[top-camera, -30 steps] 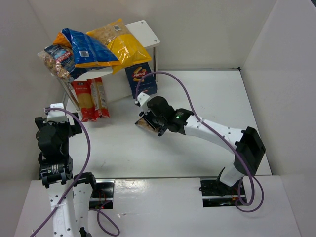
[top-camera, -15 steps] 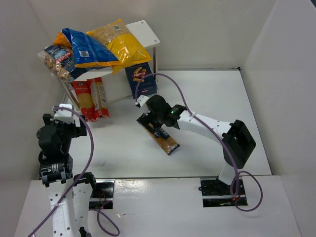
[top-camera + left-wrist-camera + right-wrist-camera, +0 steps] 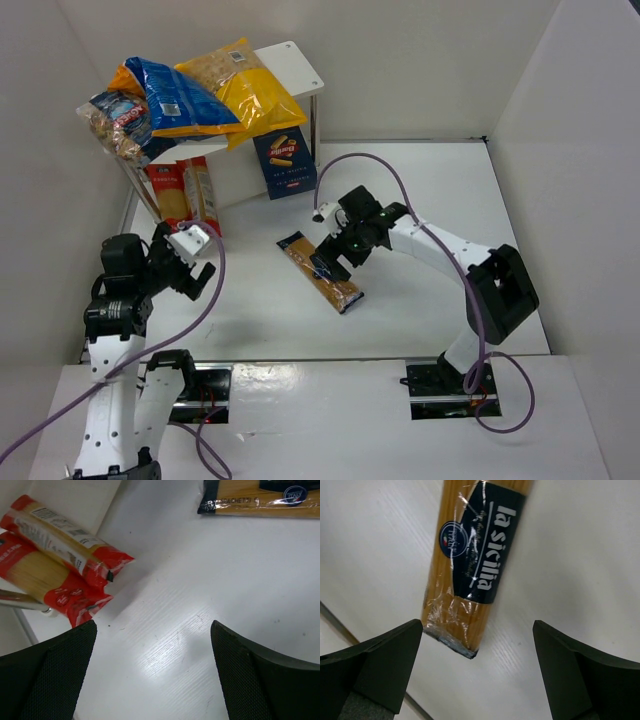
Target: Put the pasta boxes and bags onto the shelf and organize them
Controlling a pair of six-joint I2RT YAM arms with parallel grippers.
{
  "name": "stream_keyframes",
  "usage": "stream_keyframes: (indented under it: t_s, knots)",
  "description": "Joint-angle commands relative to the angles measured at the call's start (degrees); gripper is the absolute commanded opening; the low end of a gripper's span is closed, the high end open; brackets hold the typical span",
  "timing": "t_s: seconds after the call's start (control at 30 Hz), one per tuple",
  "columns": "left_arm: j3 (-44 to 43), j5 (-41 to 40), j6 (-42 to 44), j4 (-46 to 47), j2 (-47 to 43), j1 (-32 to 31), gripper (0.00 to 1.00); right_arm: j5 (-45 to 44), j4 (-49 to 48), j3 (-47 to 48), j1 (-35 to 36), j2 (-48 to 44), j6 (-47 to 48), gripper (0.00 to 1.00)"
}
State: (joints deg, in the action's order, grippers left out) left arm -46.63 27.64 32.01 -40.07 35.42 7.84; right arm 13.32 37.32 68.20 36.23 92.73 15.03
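1. Top external view: the left gripper (image 3: 195, 275) is hovering over bare table at the left, its jaws spread wide and gripping nothing; the left wrist view (image 3: 152, 630) is showing the same gap between its fingers.
2. Behind it, the shelf (image 3: 295, 62) is carrying three bags on its top board: a clear bag (image 3: 115, 122), a blue bag (image 3: 175, 95) and a yellow bag (image 3: 245, 90), all overlapping.
3. Under the board, two red-labelled spaghetti packs (image 3: 185, 200) are lying side by side, and a dark blue carton (image 3: 285, 160) is standing upright by the right leg.
4. Mid-table, a blue-labelled spaghetti pack (image 3: 320, 272) is lying flat and diagonal, well apart from the shelf.
5. Over that pack's middle, the right gripper (image 3: 335, 262) is hanging with jaws wide apart, holding nothing.
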Motion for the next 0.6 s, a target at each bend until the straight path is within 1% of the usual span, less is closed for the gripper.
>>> stream_keyframes:
  t_s: [0.0, 0.07, 0.1, 0.17, 0.3, 0.37, 0.57]
  knots:
    - [-1.71, 4.01, 3.42, 0.69, 0.18, -0.72, 1.0, 6.72, 2.14, -0.7, 1.12, -0.62, 2.11, 1.0]
    - [-0.92, 2.69, 0.44, 2.18, -0.35, -0.72, 1.0, 3.57, 0.74, -1.41, 2.97, 1.04, 0.8, 1.0]
    - [-0.92, 0.25, -0.97, 2.19, -0.35, -0.72, 1.0, 2.25, -1.44, -2.1, 3.49, 1.75, -1.12, 1.0]
    - [-0.92, -2.14, -3.87, 2.19, -1.58, -0.72, 1.0, -0.13, -3.3, -2.64, 3.5, 4.72, -3.06, 1.0]
    - [-1.01, -7.5, -7.3, 4.48, -3.42, -0.72, 1.0, -1.63, -7.17, -2.64, 3.5, 9.3, -5.7, 1.0]
    - [-0.31, -8.82, -7.31, 5.27, -3.43, -0.72, 1.0, -2.85, -8.57, -2.12, 4.72, 10.71, -6.32, 1.0]
    - [0.92, -9.44, -8.02, 7.02, -2.9, -0.72, 1.0, -3.48, -8.58, 1.66, 6.84, 16.34, -6.33, 1.0]
